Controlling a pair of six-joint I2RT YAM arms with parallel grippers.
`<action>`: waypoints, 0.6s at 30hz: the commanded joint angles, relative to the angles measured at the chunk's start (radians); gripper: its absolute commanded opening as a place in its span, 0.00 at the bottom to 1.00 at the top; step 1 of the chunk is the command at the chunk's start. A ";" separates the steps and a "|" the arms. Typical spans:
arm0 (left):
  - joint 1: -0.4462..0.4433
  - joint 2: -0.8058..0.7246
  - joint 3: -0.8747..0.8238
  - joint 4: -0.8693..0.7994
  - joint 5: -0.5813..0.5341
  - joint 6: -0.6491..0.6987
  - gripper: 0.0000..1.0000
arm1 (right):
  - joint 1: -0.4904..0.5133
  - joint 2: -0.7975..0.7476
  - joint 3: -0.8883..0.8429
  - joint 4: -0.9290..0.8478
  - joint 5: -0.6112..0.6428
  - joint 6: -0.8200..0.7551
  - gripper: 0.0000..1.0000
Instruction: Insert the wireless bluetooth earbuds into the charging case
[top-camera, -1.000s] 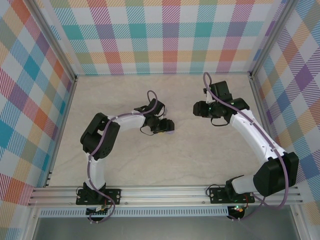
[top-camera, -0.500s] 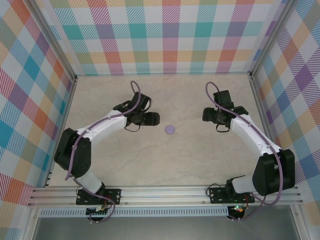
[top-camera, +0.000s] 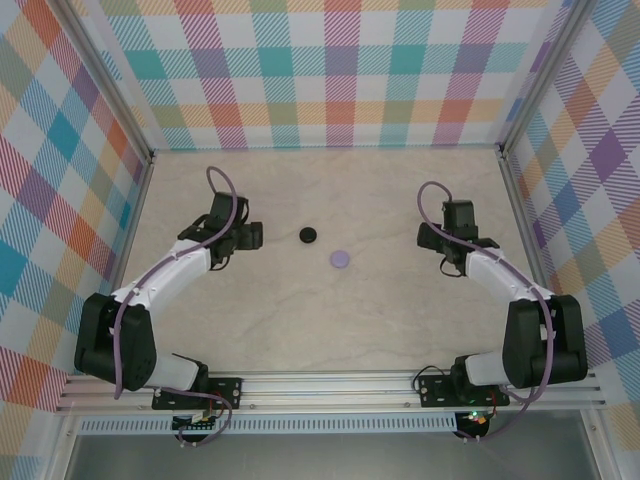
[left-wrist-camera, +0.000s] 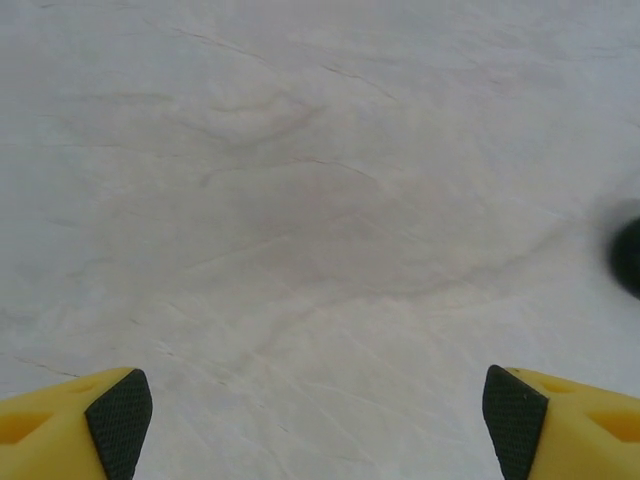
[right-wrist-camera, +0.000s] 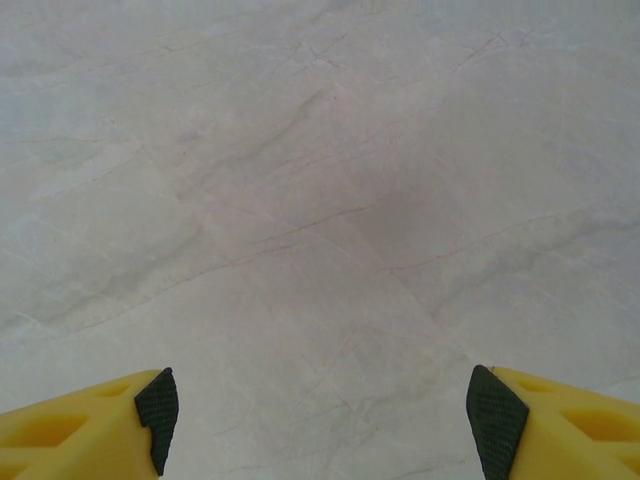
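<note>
Two small round charging cases lie shut on the pale marble table: a black case and a lilac case just right of it. The earbuds are hidden from view. My left gripper hovers left of the black case, open, with bare table between its yellow fingers; the black case is a dark blur at the right edge of the left wrist view. My right gripper is well right of the lilac case, open over bare table.
Aluminium rails and checked walls close in the table on the left, back and right. Both arm bases stand on the near rail. Open tabletop lies between the two grippers and in front of the cases.
Both arms have drawn back from the centre, left arm to the left and right arm to the right. Their jaws have opened wider. The black case, covered before, now lies in plain sight.
</note>
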 joint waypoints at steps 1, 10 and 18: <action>0.044 -0.018 -0.060 0.183 -0.095 0.068 0.90 | -0.034 0.026 -0.028 0.194 -0.087 -0.060 0.78; 0.139 0.036 -0.282 0.656 0.007 0.173 0.95 | -0.084 0.054 -0.132 0.440 -0.181 -0.160 0.81; 0.211 0.085 -0.417 0.898 0.230 0.159 1.00 | -0.090 0.054 -0.275 0.714 -0.224 -0.222 0.83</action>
